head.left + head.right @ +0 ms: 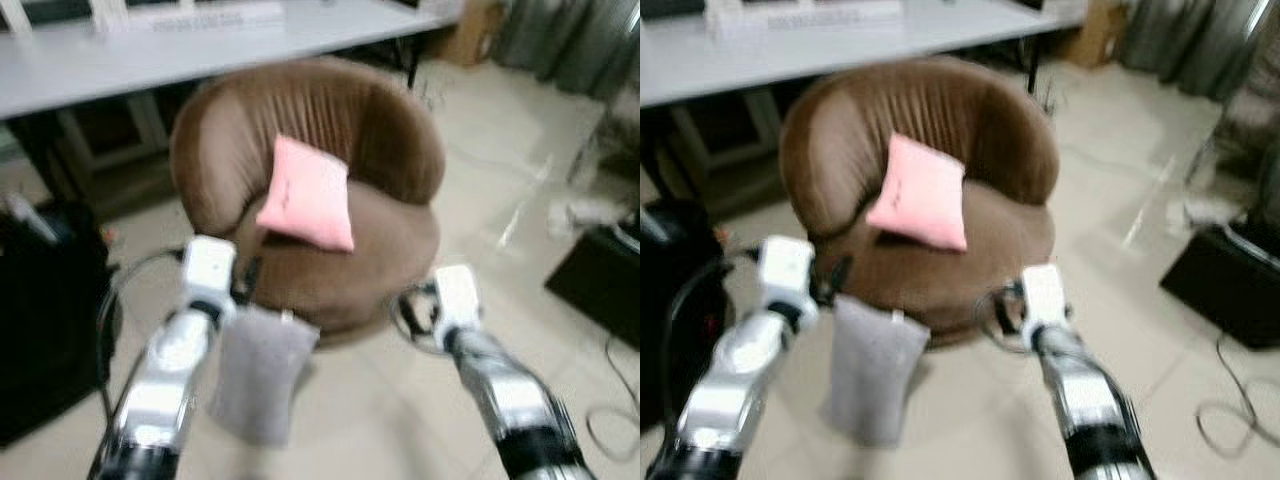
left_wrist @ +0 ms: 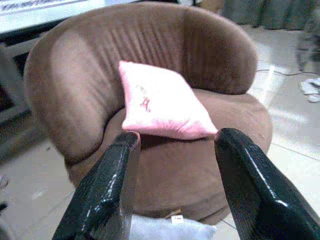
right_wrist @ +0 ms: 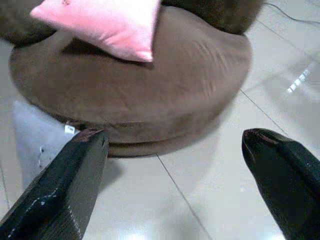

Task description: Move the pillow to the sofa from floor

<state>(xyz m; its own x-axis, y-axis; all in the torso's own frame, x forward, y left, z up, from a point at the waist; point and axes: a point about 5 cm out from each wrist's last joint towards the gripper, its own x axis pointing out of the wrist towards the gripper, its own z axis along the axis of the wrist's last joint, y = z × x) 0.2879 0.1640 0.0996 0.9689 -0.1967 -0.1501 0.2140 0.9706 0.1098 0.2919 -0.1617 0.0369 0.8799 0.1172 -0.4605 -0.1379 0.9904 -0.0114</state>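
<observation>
The left gripper has its fingers apart, up over the soft grey cloth pillow. That pillow stands on the shiny tiled floor, leaning on the round brown sofa chair. The right gripper is spread wide, near the chair's base. A pink square pillow rests on the seat.

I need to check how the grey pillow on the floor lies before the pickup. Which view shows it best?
The left eye view: the grey pillow stands whole, leaning against the brown sofa. The right eye view shows it equally whole. The left wrist view catches its top edge, the right wrist view one side beside the sofa base.
</observation>
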